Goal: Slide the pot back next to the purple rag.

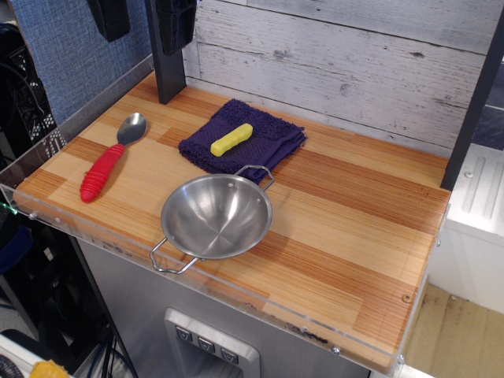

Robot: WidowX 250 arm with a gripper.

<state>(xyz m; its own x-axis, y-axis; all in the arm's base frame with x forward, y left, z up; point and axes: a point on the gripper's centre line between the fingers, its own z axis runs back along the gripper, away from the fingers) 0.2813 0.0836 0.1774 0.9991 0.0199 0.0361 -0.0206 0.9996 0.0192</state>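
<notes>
Below raised claw, table, well apart

Layout of the table as we see it

We find the pot near the front edge of the table, about midway across, one handle toward the front left and the other toward the back right. Just behind it lies the rag, its near corner close to the pot's rear handle; we cannot tell if they touch. On the rag rests a small block. Left of both, well apart from the pot, we see the spoon, bowl toward the back, handle toward the front. Behind the spoon and left of the rag, a post stands at the table's back edge.
</notes>
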